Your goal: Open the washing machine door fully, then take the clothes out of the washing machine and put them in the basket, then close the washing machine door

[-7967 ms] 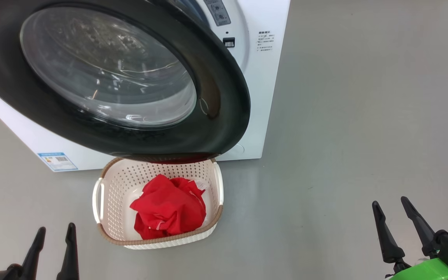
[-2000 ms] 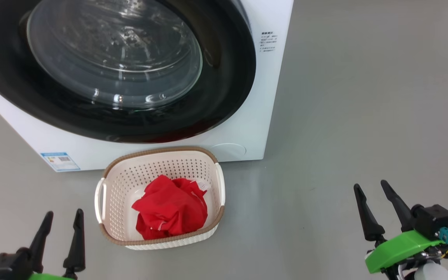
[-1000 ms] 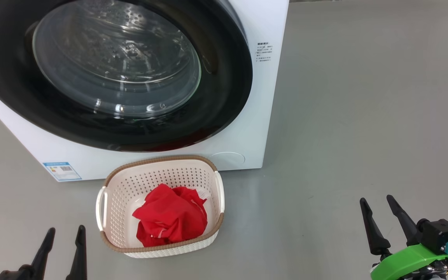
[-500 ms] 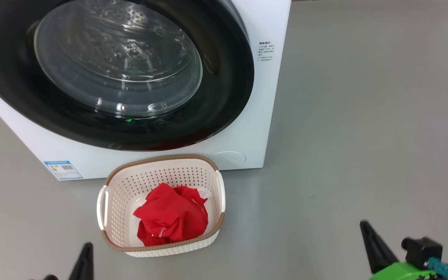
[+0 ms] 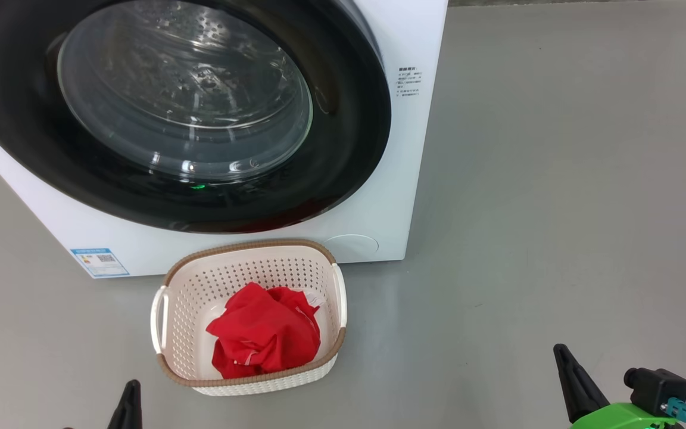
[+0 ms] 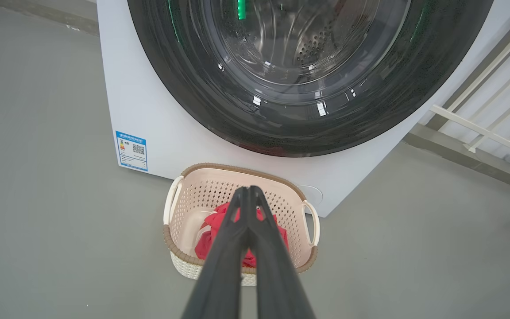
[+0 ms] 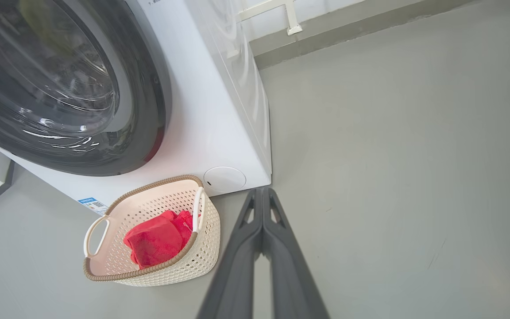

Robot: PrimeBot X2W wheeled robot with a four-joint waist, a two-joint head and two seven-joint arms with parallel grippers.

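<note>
Clothes (image 5: pixel 262 339) lie bunched inside basket (image 5: pixel 248 247), on floor (image 5: pixel 557 208) just in front of washing machine (image 5: pixel 399 208). Washing machine door (image 5: pixel 343 149) sits flush, closed.
Left gripper (image 6: pixel 247 192): 2 fingers pressed together, holding nothing, low, tips pointing over basket.
Right gripper (image 7: pixel 261 192): closed too, empty, well apart at basket's right, pointing toward machine's lower corner.
</note>
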